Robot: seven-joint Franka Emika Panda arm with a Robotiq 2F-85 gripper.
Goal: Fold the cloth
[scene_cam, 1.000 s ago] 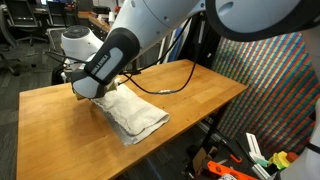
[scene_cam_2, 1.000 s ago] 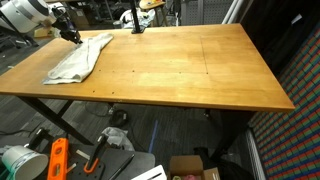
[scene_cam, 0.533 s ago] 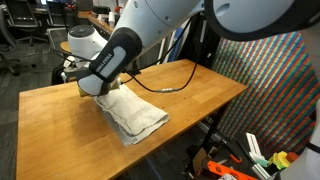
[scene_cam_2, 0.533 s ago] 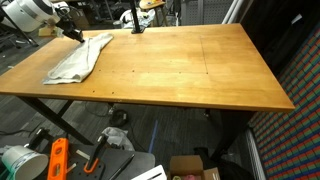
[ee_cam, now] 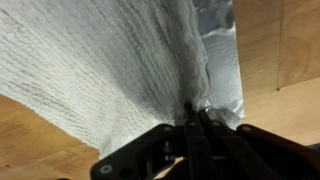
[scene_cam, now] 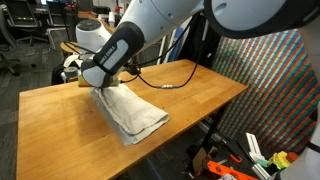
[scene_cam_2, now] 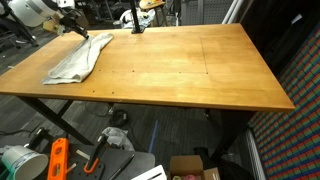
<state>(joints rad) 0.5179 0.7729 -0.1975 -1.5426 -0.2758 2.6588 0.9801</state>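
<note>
Stretching diagonally, the cloth [scene_cam: 132, 113] ends pinched in the gripper [ee_cam: 193, 110].

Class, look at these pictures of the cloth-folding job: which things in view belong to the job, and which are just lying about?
Belongs to the job:
cloth
tool, shut on the cloth's edge
wooden table the cloth lies on

Just lying about:
black cable hanging from the robot arm
orange object beside the table
cardboard box beside the table

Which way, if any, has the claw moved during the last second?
Yes: the claw has moved across the table, closing on the cloth's edge.
</note>
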